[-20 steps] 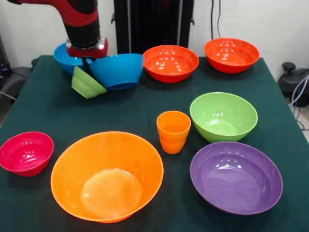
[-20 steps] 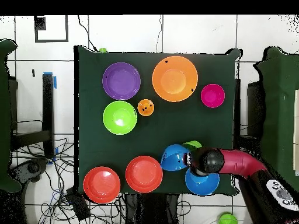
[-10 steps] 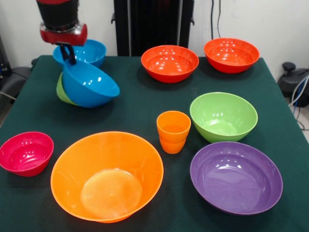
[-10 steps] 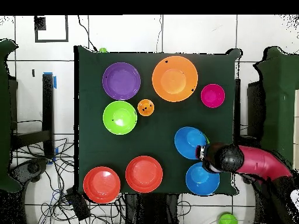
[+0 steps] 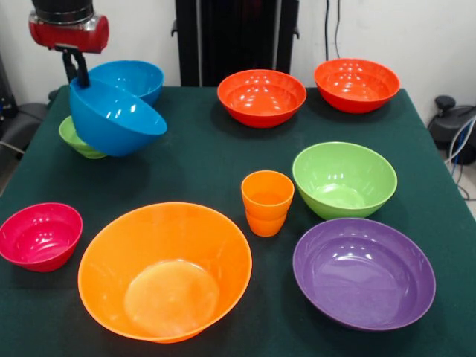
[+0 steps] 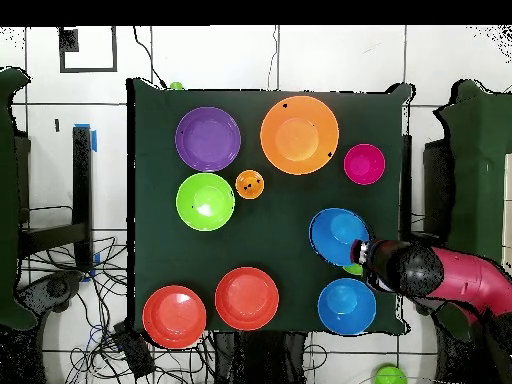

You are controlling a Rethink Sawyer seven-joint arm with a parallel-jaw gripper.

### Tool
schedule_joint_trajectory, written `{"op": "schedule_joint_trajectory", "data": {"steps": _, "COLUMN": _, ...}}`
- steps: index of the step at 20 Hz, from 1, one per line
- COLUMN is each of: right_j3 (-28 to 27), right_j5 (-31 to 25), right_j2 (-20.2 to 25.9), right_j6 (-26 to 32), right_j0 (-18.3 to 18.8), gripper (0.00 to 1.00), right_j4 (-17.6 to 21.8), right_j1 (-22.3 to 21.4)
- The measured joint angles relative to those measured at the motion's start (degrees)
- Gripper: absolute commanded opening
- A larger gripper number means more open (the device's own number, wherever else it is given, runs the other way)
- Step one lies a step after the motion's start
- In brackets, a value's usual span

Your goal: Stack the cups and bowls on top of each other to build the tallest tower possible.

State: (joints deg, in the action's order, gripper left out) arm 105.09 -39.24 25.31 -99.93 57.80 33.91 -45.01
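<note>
Gripper (image 5: 76, 68) at upper left of front view, jaws closed on the rim of a blue bowl (image 5: 113, 119), which hangs tilted, lifted off the bench (image 5: 208, 167). Small green bowl (image 5: 79, 139) sits just behind and below it on the bench, partly hidden. Second blue bowl (image 5: 132, 78) rests behind, near the far edge. Overhead: held bowl (image 6: 338, 235) mid-right, gripper at its lower right rim. Orange cup (image 5: 267, 202) stands centre frame, well apart from the jaws, beside the large green bowl (image 5: 344, 179).
</note>
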Motion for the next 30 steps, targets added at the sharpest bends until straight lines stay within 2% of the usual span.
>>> {"op": "schedule_joint_trajectory", "data": {"steps": 8, "right_j3": 1.69, "right_j5": -3.60, "right_j2": 4.67, "right_j6": 0.00, "right_j0": 2.30, "gripper": 0.00, "right_j4": -3.29, "right_j1": -1.93}}
{"op": "schedule_joint_trajectory", "data": {"steps": 15, "right_j3": 3.08, "right_j5": -4.16, "right_j2": 8.54, "right_j6": 0.00, "right_j0": 5.82, "gripper": 0.00, "right_j4": -5.74, "right_j1": -0.16}}
{"op": "schedule_joint_trajectory", "data": {"steps": 22, "right_j3": 2.88, "right_j5": -4.15, "right_j2": 9.42, "right_j6": 0.00, "right_j0": 7.79, "gripper": 0.00, "right_j4": -5.46, "right_j1": 7.22}}
{"op": "schedule_joint_trajectory", "data": {"steps": 30, "right_j3": -0.51, "right_j5": -4.13, "right_j2": 9.93, "right_j6": 0.00, "right_j0": 8.08, "gripper": 0.00, "right_j4": -3.85, "right_j1": 21.13}}
